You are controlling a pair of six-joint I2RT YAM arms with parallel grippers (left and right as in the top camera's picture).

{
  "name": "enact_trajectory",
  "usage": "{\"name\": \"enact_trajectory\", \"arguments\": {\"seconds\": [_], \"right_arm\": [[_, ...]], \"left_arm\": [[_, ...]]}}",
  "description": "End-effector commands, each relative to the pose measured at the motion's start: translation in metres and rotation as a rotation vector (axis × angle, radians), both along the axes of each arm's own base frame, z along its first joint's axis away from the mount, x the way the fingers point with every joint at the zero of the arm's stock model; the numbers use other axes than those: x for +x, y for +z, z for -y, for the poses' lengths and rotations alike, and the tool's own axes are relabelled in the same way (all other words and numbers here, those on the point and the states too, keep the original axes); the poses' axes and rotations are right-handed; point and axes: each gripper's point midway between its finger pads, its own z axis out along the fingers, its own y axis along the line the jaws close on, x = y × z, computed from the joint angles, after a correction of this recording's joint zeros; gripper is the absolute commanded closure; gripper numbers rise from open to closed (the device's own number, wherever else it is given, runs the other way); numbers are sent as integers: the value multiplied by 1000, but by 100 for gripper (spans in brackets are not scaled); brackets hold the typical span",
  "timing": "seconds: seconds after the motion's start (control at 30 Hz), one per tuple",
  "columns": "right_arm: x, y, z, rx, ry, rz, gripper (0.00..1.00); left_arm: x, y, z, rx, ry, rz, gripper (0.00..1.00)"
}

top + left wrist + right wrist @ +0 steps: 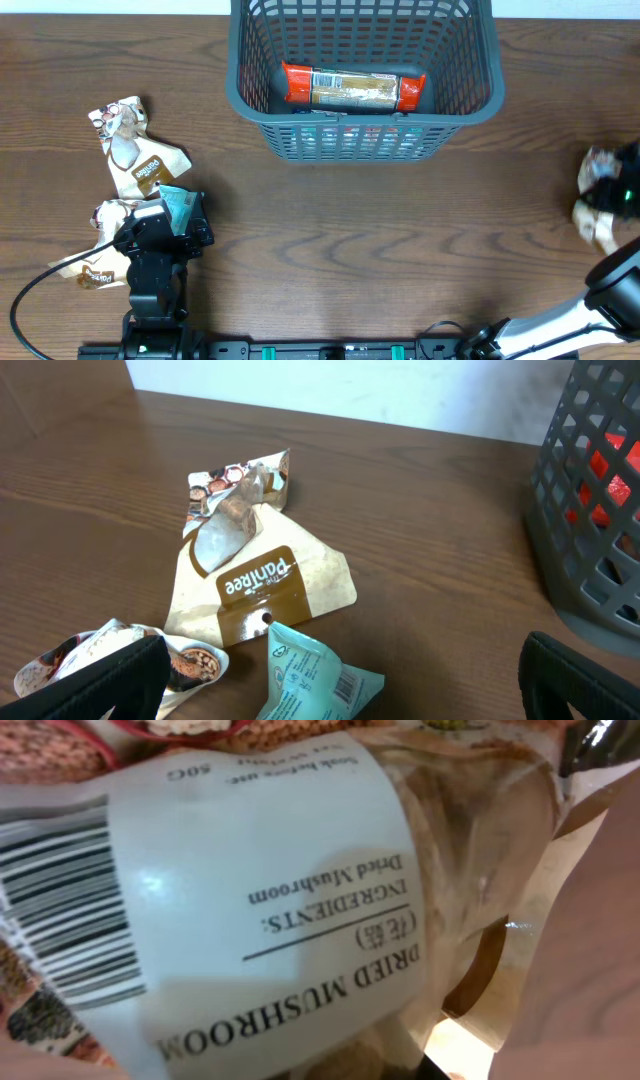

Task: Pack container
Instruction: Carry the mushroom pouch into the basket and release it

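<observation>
The container, a dark grey-blue lattice basket (470, 100), stands at the back centre and holds a long packet with red ends (352, 88). Its wall shows at the right of the left wrist view (590, 500). My left gripper (172, 216) is open, with its fingers on either side of a teal packet (315, 682) lying on the table. My right gripper (612, 196) is at the far right edge, holding a packet just above the table. A dried mushroom packet with a white label (260, 900) fills the right wrist view and hides the jaws.
A brown-and-white snack pouch (262, 588) lies just beyond the teal packet. Another crumpled pouch (185, 660) lies by the left finger. More pouches sit at the left of the table (125, 125). A black cable (30, 300) runs at the front left.
</observation>
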Motion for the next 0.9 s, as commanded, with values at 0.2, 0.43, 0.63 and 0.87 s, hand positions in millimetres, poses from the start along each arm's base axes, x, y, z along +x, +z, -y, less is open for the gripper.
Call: {"name": "enact_trajectory", "arguments": {"seconds": [0.2,0.43,0.63,0.87], "right_arm": [[121,227,-68,-159,128,437,99],[149,376,-185,-295,389,730,99],[134,407,-318,-391,879,841,99],[102,335,-431,-347,1407,691,99]], "left_arm": [[2,13,1,-12,-4,31,1],[2,13,1,-13,-4,32,1],[2,13,1,-13,-4,32,1],[2,15,1,-13,-4,40,1]]}}
